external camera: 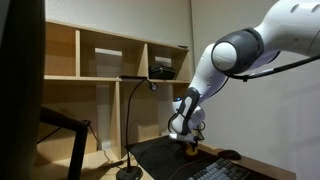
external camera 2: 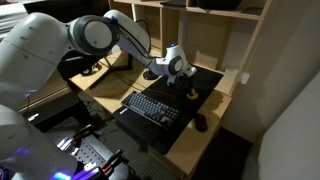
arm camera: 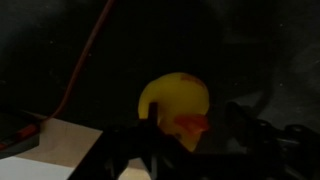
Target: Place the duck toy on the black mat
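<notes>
Low over the black mat [external camera 2: 208,82], the duck toy [arm camera: 172,100] is between the opening fingers of the pincer [arm camera: 185,135].

I count one duck toy [arm camera: 175,100], centre of my wrist view. In an exterior view: one black mat [external camera 2: 208,80], one keyboard [external camera 2: 152,107], one mouse [external camera 2: 200,123] right of centre. One lamp [external camera: 128,172], lower left.

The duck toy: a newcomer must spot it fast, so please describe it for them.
On the wooden desk, find the black mat beside the keyboard. Over it, between the end effector's fingers, is the duck toy: tiny and bright yellow with orange, unlike the dark keyboard and mouse.
</notes>
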Robot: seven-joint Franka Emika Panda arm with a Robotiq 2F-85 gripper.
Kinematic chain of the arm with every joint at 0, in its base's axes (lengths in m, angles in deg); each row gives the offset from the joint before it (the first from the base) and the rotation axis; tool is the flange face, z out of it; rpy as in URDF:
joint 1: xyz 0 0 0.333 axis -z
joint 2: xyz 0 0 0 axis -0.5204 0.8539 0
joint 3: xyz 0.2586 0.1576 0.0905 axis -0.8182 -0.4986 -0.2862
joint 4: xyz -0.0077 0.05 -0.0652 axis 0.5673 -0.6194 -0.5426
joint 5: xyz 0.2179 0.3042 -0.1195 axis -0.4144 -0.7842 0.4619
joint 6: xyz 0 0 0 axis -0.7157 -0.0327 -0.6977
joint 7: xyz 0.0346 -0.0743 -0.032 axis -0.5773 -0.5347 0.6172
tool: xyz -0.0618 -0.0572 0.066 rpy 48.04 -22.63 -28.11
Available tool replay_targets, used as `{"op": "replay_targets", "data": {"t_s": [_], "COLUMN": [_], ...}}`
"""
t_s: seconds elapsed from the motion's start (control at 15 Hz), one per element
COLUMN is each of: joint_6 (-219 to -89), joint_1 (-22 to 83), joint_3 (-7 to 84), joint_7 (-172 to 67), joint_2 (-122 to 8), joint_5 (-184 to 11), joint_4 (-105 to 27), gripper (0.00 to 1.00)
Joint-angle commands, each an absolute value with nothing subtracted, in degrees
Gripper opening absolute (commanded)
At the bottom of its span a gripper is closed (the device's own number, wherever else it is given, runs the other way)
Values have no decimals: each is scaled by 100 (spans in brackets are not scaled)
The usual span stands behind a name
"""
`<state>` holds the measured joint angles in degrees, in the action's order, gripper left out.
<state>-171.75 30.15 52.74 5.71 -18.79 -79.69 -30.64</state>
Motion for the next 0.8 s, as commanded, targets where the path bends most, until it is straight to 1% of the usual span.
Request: {"op": "replay_targets", "data": {"t_s": [0.0,0.4,0.73], "joint_6": [-17061,-17196,-17575], "joint_1": [3294,3172,3243], "joint_3": [4746,4891,4783], "joint_7": [-32,53,1], "joint_2": [-1921,-1793,-1758], "joint_5": [-8550,-9015,-9246], "joint_4": [-3109,-3024,-3009], "gripper": [100,100,100]}}
